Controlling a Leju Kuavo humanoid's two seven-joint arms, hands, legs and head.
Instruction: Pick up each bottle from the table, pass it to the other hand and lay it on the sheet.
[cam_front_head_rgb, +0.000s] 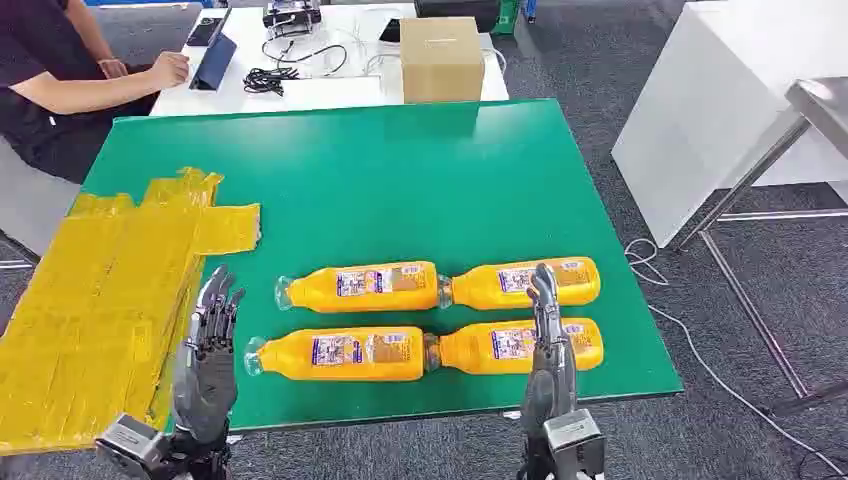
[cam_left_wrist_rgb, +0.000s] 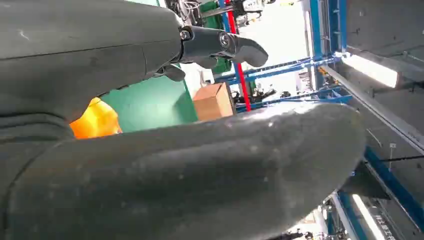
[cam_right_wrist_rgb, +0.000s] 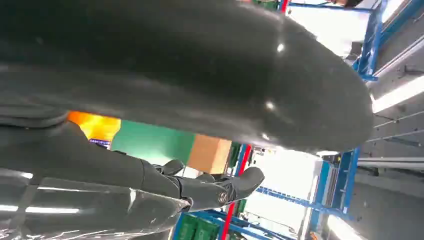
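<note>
Several orange bottles lie on their sides on the green table (cam_front_head_rgb: 400, 190) in two rows. The far row holds one bottle (cam_front_head_rgb: 360, 286) and another (cam_front_head_rgb: 525, 282); the near row holds a third (cam_front_head_rgb: 340, 354) and one more (cam_front_head_rgb: 515, 346). The yellow sheet (cam_front_head_rgb: 100, 290) covers the table's left part. My left hand (cam_front_head_rgb: 207, 350) is raised at the table's front edge, between the sheet and the bottles, fingers straight and holding nothing. My right hand (cam_front_head_rgb: 547, 345) is raised in front of the right-hand bottles, fingers straight, empty. An orange bottle (cam_left_wrist_rgb: 95, 120) shows past my left hand (cam_left_wrist_rgb: 150, 150).
A cardboard box (cam_front_head_rgb: 441, 58) stands on a white desk just beyond the far edge of the table. The desk (cam_front_head_rgb: 330, 90) also carries cables and devices, and a person (cam_front_head_rgb: 60, 70) sits at its left. A white block (cam_front_head_rgb: 720, 100) and a metal table leg (cam_front_head_rgb: 740, 190) stand to the right.
</note>
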